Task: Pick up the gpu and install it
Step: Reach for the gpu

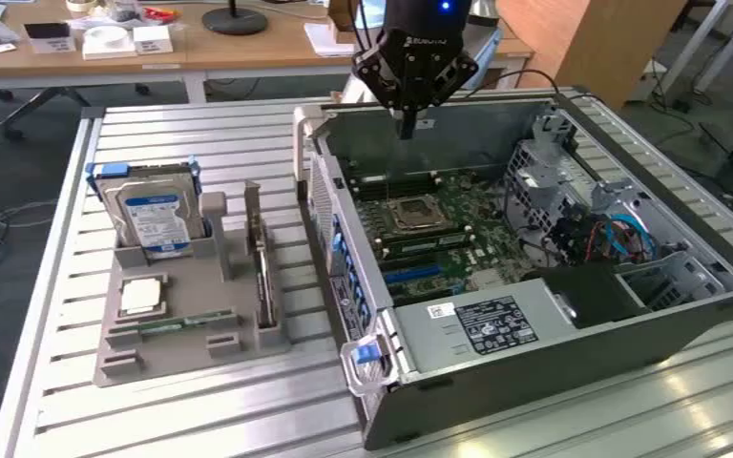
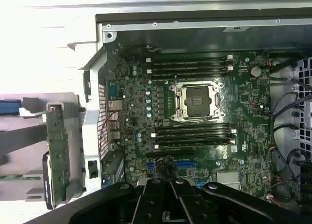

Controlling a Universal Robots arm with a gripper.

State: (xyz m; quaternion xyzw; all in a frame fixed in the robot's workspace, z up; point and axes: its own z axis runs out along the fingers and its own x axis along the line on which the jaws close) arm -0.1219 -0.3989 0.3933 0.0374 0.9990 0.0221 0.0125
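While claw (image 1: 407, 131) hangs pressed together over case (image 1: 533, 382), gpu (image 1: 260, 272) stands in holder (image 1: 150, 358); well apart, toward exterior view's left.

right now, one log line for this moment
claw: shut, empty | above open pc case | gpu: upright in gray holder, untouched

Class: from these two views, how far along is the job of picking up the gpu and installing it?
Done: nothing yet; the gpu stands on edge in the grey holder beside the computer case. In hand: nothing; the gripper hangs shut and empty over the open case's motherboard. Left: both the pick-up and the install.
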